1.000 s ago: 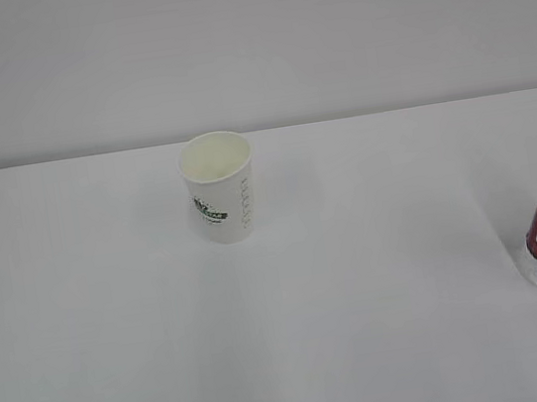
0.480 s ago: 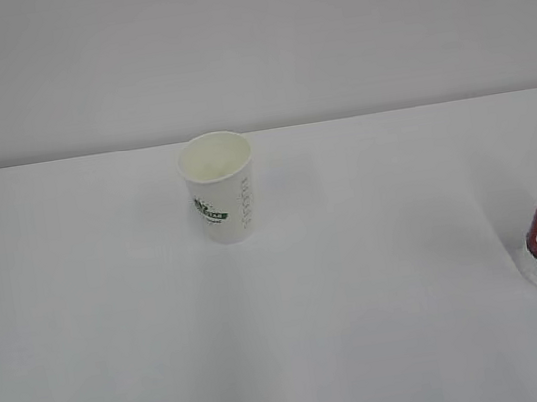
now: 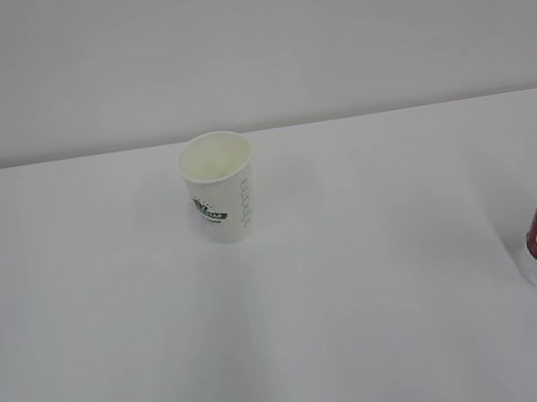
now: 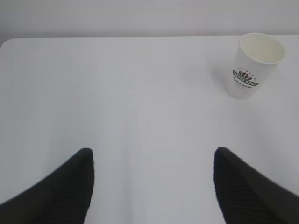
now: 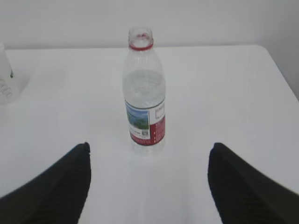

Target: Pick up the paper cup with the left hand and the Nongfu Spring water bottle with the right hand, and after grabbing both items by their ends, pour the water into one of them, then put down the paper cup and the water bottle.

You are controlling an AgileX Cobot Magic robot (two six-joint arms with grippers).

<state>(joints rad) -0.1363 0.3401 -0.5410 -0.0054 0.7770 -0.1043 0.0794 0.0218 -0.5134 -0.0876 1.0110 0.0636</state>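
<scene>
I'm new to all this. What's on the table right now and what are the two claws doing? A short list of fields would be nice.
Table: white
Paper cup: upright, standing apart from everything, looks empty inside
Water bottle: upright, no cap on its neck, red label, near the right edge of the exterior view
Left claw: open, holding nothing, cup ahead and to its right
Right claw: open, holding nothing, bottle straight ahead
Task progress: nothing picked up yet
</scene>
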